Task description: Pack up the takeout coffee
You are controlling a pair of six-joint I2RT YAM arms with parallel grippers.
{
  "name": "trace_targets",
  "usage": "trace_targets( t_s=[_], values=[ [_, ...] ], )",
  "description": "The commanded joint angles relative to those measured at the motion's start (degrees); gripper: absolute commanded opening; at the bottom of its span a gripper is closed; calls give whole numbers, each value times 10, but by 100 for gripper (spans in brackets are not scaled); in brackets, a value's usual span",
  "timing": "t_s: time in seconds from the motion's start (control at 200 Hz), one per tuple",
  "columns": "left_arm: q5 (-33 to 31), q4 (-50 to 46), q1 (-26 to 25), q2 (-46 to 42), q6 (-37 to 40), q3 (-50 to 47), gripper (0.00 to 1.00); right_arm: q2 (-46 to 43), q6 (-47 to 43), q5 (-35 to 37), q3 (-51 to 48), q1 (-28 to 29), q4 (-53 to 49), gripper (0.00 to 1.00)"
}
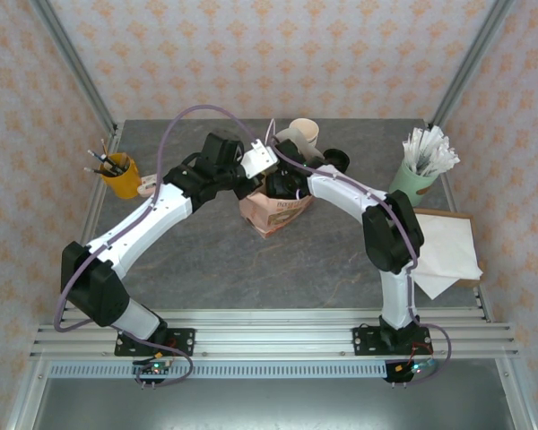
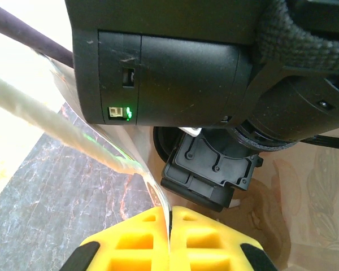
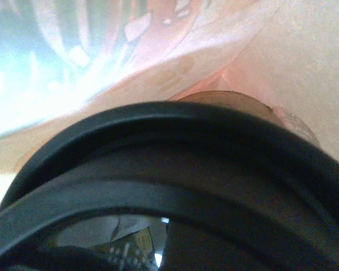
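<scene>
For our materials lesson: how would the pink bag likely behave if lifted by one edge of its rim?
Probably floppy: the pink bag looks thin, creased and translucent. Likely light, so a push may slide or topple it. The left claw, shut on its rim, suggests the mouth would sag if unsupported.

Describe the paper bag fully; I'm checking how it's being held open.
The paper bag is thin pinkish-tan paper with faint printing, standing open at the middle of the grey marbled table. The left gripper is shut on its top edge, yellow fingertips pinching it. The right arm reaches down into its mouth.
</scene>
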Motion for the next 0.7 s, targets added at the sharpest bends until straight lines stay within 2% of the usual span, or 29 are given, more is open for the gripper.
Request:
trace_targets(
  t_s=[0.0, 0.365, 0.575, 0.611, 0.691],
  values=[
    [-4, -36, -12, -5, 13, -25, 0, -36, 13, 26, 3, -3, 23, 70],
    [-16, -19, -11, 2, -21, -25, 0, -28, 12, 15, 43, -11, -9, 74],
    [-21, -5, -3, 4, -37, -26, 0, -40, 12, 20, 55, -15, -29, 86],
    [-20, -7, -2, 4, -37, -26, 0, -40, 14, 20, 59, -17, -32, 100],
    [-20, -11, 0, 3, -35, -26, 0, -39, 15, 23, 67, -18, -34, 99]
  ],
)
